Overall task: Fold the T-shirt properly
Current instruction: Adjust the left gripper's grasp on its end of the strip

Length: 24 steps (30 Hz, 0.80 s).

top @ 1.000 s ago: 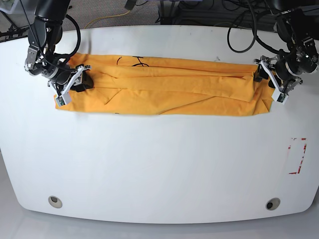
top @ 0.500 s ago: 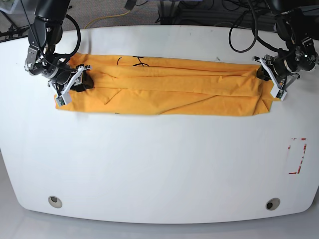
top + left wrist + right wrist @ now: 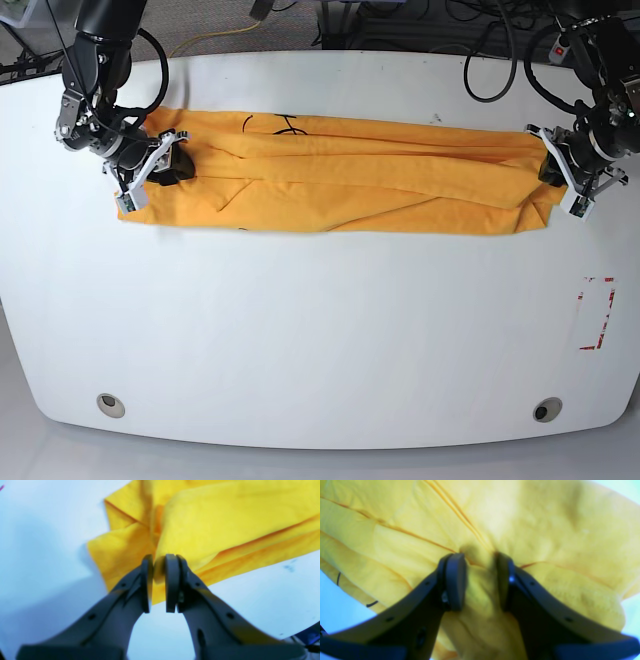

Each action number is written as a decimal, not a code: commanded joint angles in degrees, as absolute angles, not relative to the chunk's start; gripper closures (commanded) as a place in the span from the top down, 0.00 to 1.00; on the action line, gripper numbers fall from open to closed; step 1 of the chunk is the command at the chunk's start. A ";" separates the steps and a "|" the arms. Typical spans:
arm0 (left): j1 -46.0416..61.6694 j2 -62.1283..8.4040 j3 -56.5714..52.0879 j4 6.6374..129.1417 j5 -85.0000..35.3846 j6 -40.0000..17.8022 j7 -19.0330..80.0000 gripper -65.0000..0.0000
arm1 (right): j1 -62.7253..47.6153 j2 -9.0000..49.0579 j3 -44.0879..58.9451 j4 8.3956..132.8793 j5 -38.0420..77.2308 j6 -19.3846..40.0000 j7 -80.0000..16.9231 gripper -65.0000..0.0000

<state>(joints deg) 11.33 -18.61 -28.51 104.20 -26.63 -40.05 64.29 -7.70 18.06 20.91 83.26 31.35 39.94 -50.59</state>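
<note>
The left gripper [image 3: 566, 182], open beside the T-shirt [image 3: 340, 172] a second ago, is now closed on its end fold. The cloth is drawn out longer and straighter, and shifted slightly toward the left gripper.

Black jointed arms [image 3: 95, 50] with looping black cables [image 3: 490, 60] and white-edged tips.

T-shirt [image 3: 520, 517] blurred, edges cut off

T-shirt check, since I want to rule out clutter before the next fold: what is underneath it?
The T-shirt lies folded lengthwise on the white table, with bare tabletop showing all around its edges. Whatever is directly beneath the cloth is covered and cannot be seen.
</note>
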 commanded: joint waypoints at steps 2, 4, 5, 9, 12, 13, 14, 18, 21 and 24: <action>11.03 -21.49 -29.05 105.27 -27.03 -40.00 63.43 0.10 | -7.78 18.59 20.88 83.74 30.11 40.00 -52.26 0.31; 12.44 -22.46 -30.20 105.36 -27.12 -40.00 63.43 0.10 | -7.78 18.59 20.88 83.74 30.29 40.00 -52.26 0.31; 12.70 -22.64 -30.90 105.36 -27.12 -40.00 63.43 0.10 | -7.78 18.59 20.88 83.74 30.37 40.00 -52.26 0.31; 13.05 -22.81 -34.86 104.92 -27.12 -40.00 63.43 0.11 | -7.78 18.59 20.88 83.74 30.37 40.00 -52.26 0.31; 13.05 -22.81 -35.30 105.19 -27.30 -40.00 63.52 0.15 | -7.78 18.59 20.88 83.74 30.37 40.00 -52.26 0.31; 13.14 -22.81 -35.30 105.27 -27.30 -40.00 63.87 0.18 | -7.78 18.59 20.88 83.74 30.37 40.00 -52.26 0.31; 13.14 -22.64 -35.21 105.36 -27.30 -40.00 64.57 0.24 | -7.78 18.59 20.88 83.74 30.37 40.00 -52.26 0.31; 12.79 -20.26 -35.21 105.36 -27.38 -40.00 68.53 0.56 | -7.78 18.59 20.88 83.65 30.46 40.00 -52.26 0.31; 12.79 -17.98 -35.12 105.19 -27.38 -40.00 68.53 0.64 | -7.78 18.59 20.88 83.65 30.37 40.00 -52.26 0.31; 12.70 -17.01 -34.68 104.84 -27.38 -40.00 68.53 0.64 | -7.78 18.59 20.88 83.65 30.37 40.00 -52.26 0.31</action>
